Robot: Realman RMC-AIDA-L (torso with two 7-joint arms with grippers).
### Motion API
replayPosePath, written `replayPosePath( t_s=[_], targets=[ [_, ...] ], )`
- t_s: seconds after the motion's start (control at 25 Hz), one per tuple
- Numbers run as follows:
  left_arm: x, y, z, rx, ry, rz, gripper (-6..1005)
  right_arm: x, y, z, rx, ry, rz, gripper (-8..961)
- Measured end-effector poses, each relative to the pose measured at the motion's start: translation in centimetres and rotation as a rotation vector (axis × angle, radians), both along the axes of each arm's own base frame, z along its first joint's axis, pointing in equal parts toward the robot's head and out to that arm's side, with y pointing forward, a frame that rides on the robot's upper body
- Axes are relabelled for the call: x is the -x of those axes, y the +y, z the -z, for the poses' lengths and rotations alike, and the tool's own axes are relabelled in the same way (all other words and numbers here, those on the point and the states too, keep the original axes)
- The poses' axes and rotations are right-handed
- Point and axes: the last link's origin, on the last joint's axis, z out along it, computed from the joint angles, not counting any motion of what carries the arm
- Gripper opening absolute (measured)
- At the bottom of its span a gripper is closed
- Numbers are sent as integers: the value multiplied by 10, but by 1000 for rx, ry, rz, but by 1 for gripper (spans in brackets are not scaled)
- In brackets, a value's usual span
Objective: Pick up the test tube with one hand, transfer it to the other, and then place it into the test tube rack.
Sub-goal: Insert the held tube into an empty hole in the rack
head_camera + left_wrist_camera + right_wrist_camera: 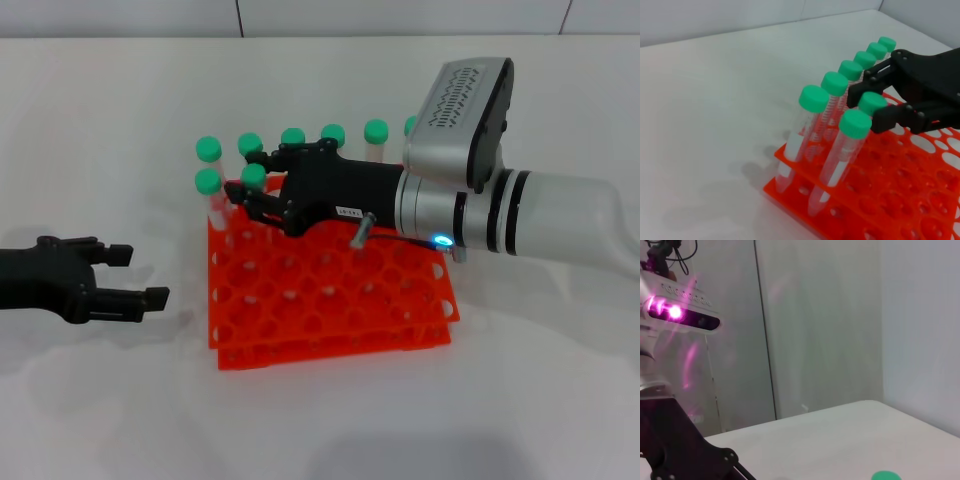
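Note:
The orange test tube rack (330, 300) (900, 200) lies mid-table. My right gripper (252, 182) (867, 106), black with a small white label on a silver wrist, reaches over the rack's back left corner. It is opening around the green cap of the test tube (254, 174) (873, 102), which stands upright over the rack's holes; its lower body is hidden behind neighbouring tubes. My left gripper (135, 276), all black, rests low over the table left of the rack, open and holding nothing.
Several other green-capped tubes (293, 137) (813, 98) stand along the rack's back row and left corner, close around the one at my right gripper. A green cap (885, 476) shows at the right wrist view's edge. White tabletop surrounds the rack.

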Motion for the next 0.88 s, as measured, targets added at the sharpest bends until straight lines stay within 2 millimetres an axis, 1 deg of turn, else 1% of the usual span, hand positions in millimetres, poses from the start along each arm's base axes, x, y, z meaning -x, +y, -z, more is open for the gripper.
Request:
replayPosePath(
  t_s=[0.36,0.76,0.88],
  targets=[
    [1,1,-1,-7,7,4,888,1,0,-2,-2,4,-12,473],
    [1,1,-1,-8,7,5,888,1,-2,-6,-4,23,-19,486],
    [1,1,-1,-10,5,4,888,1,-4,-11,-14,40,-24,486]
  ],
)
